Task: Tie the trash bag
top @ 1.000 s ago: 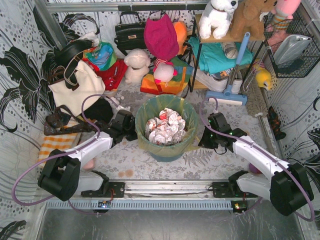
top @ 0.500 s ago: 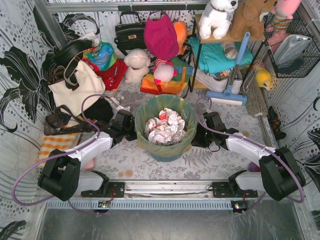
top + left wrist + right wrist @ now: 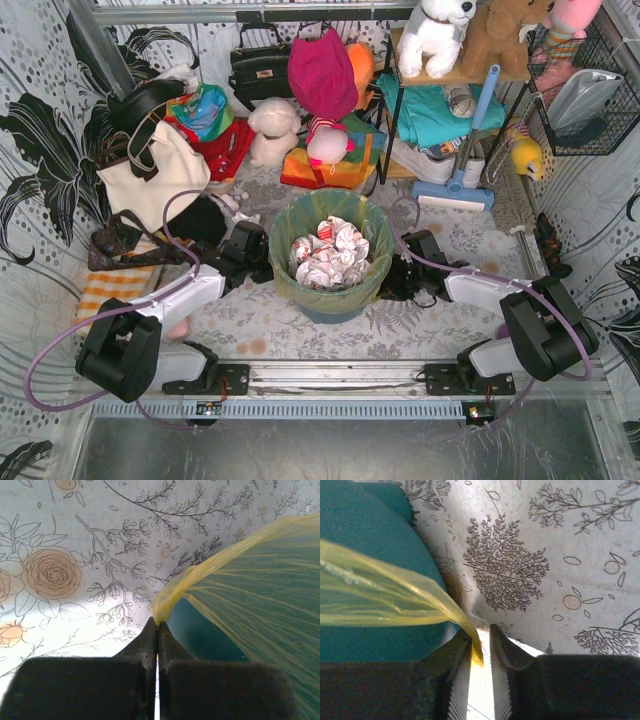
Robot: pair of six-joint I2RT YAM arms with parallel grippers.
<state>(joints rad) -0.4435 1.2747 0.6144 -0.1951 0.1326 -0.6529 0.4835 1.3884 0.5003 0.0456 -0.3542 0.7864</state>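
The trash bag (image 3: 304, 216), thin yellow-green plastic, lines a teal bin (image 3: 335, 308) at the middle of the floral table and holds crumpled white paper (image 3: 330, 255). My left gripper (image 3: 270, 264) is at the bin's left side. In the left wrist view it (image 3: 158, 625) is shut on a gathered strip of the bag (image 3: 172, 597). My right gripper (image 3: 392, 280) is at the bin's right side. In the right wrist view its jaws (image 3: 481, 635) stand slightly apart, and the tip of a bag strip (image 3: 470, 632) lies between them against the left finger.
A cream tote bag (image 3: 160, 180) lies at the back left. Plush toys (image 3: 272, 130), a black handbag (image 3: 258, 65), a shelf with cloths (image 3: 430, 115) and a blue mop (image 3: 455, 190) crowd the back. A metal rail (image 3: 330, 378) runs along the near edge.
My right arm has swung left, close against the bin's right side, with its jaws now around the bag's edge. The left arm has not moved.
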